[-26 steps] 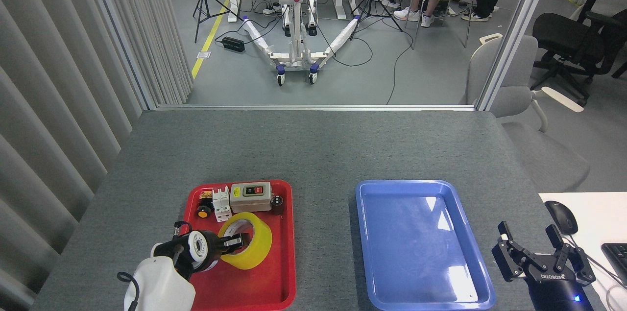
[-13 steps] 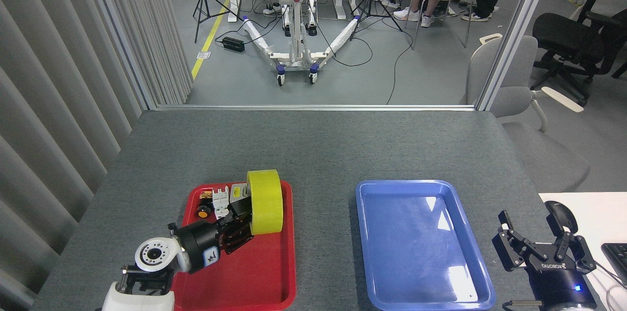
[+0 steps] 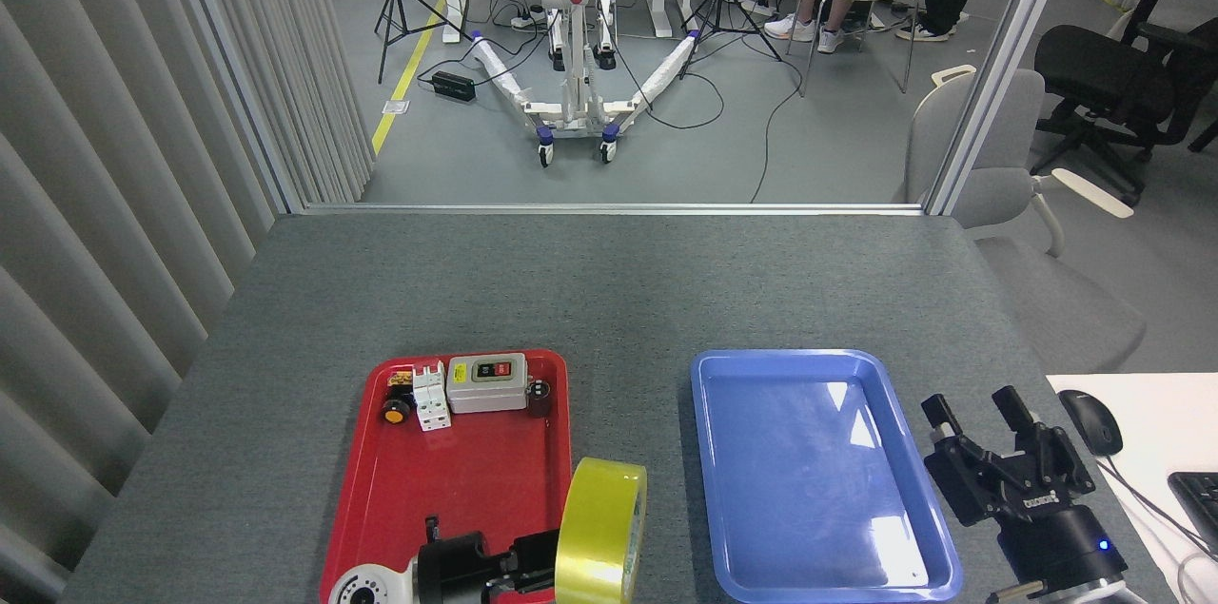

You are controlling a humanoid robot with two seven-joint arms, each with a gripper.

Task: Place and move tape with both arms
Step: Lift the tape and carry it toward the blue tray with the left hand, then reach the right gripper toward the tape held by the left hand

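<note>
Our left gripper (image 3: 533, 564) clenched on upright tape (image 3: 599, 533) beside red tray (image 3: 457, 480); right gripper (image 3: 990, 447) spread wide, empty.

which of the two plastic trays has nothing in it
The blue plastic tray on the right holds nothing. The red plastic tray on the left holds switch parts along its far edge.

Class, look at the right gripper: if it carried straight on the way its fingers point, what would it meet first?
Hard to say: the open right gripper points up-left over the blue tray's right rim, but its height is unclear, so whether it would meet the tray or pass above it can't be told.
</note>
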